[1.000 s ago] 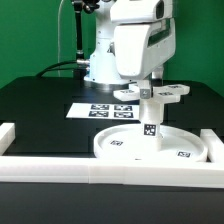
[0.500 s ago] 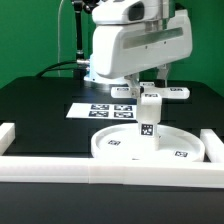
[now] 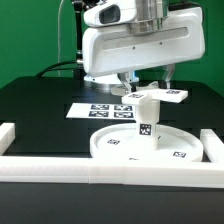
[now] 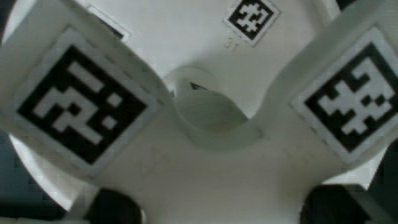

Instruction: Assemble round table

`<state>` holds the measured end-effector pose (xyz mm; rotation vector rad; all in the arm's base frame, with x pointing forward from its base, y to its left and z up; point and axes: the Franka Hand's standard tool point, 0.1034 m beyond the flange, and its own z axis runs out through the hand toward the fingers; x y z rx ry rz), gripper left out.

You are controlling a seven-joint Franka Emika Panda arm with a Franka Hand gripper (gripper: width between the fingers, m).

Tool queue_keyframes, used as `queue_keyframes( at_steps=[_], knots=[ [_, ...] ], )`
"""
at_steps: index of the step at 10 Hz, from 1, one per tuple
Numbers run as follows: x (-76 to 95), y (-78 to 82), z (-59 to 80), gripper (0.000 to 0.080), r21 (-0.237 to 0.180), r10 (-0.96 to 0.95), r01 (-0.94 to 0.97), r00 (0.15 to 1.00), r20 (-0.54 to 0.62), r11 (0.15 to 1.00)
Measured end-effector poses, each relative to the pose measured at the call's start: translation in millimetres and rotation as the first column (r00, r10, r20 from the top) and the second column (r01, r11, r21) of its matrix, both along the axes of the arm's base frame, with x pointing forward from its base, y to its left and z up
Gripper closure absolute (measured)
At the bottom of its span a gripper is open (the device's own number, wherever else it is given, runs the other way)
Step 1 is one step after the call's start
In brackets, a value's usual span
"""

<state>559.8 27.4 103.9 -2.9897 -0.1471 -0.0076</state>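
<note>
The white plastic cross-shaped foot piece (image 3: 160,96) is seen atop the short cylinder leg (image 3: 146,122); the fingers (image 3: 148,80) are apart.

Arm's white wrist housing now turned broadside, wider across the exterior view than before, gripper (image 3: 147,82) rotated with it, cross-shaped foot piece (image 3: 160,95) swung round atop the short cylinder leg (image 3: 145,118), arms now splayed differently

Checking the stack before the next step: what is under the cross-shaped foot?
The foot sits on top of the upright leg, which stands on the round disc. In the wrist view the foot's tagged arms cover the leg and the joint, so seating cannot be judged.
</note>
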Motion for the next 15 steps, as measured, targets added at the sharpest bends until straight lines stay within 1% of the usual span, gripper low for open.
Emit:
queue_keyframes(
  at_steps=[3,5,7,8,9,10,11,12,13,15],
  knots=[
    [0.7,0.5,0.3,0.0354,-0.002,-0.158,0.158,0.987,-0.02,0.987],
    [1.3,1.3,0.4,0.0354,-0.006,-0.295,0.295,0.955,-0.036,0.956],
    [3.0,3.0,0.4,0.0354,-0.004,-0.508,0.509,0.859,-0.056,0.861],
    [3.7,4.3,0.5,0.0354,-0.005,-0.574,0.575,0.817,-0.056,0.818],
    [4.2,6.8,0.6,0.0354,-0.005,-0.697,0.699,0.713,-0.071,0.716],
    [4.1,6.7,0.6,0.0354,-0.009,-0.756,0.758,0.649,-0.083,0.652],
    [4.4,6.9,0.7,0.0354,-0.014,-0.823,0.826,0.559,-0.101,0.563],
    [5.0,7.1,0.7,0.0354,-0.018,-0.874,0.879,0.472,-0.113,0.476],
    [5.3,7.4,0.7,0.0354,-0.021,-0.907,0.913,0.403,-0.122,0.408],
    [5.6,7.2,0.8,0.0354,-0.038,-0.963,0.974,0.214,-0.163,0.223]
  ],
)
